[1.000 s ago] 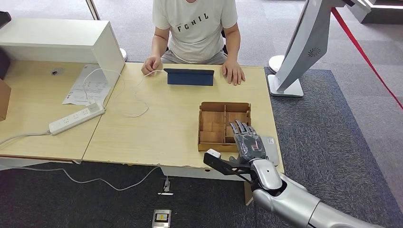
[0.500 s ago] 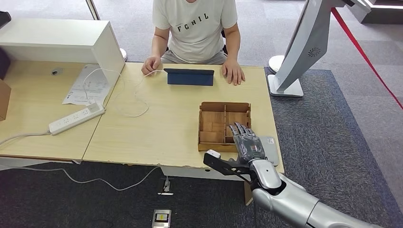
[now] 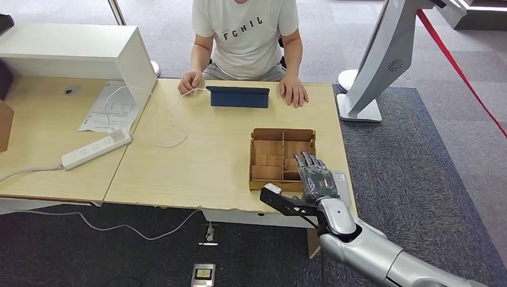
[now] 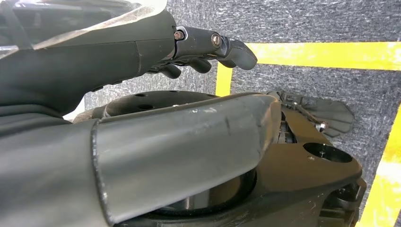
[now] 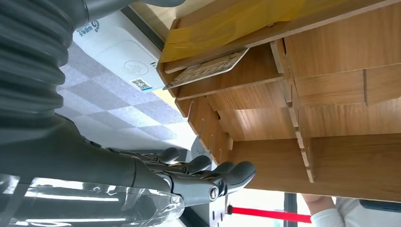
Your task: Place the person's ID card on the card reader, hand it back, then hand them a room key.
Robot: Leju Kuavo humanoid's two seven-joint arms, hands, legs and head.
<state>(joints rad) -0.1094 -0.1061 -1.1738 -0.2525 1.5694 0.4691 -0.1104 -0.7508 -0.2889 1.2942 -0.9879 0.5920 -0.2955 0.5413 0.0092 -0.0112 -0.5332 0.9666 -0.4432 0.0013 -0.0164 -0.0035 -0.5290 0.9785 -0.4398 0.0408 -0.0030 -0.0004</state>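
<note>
My right hand (image 3: 317,177) hovers flat over the near right corner of the wooden compartment box (image 3: 269,156), fingers stretched out and apart, thumb pointing left, holding nothing. Just to its right lies the pale card reader (image 3: 342,182), partly covered by the hand. In the right wrist view the fingertips (image 5: 236,172) hang above the box's compartments (image 5: 340,109); a patterned card (image 5: 208,69) leans in one compartment next to the white reader (image 5: 118,56). My left hand (image 4: 203,45) hangs over the floor with fingers loosely bent and nothing in them. The person (image 3: 245,36) sits across the table, both hands resting on it.
A dark blue tablet stand (image 3: 239,97) sits in front of the person. A white power strip (image 3: 95,148), cable and papers (image 3: 110,107) lie at the left beside a white cabinet (image 3: 78,51). A white kiosk base (image 3: 359,107) stands to the right of the table.
My right hand has moved slightly forward and right, further over the box's corner and the reader. The person has stayed still.
</note>
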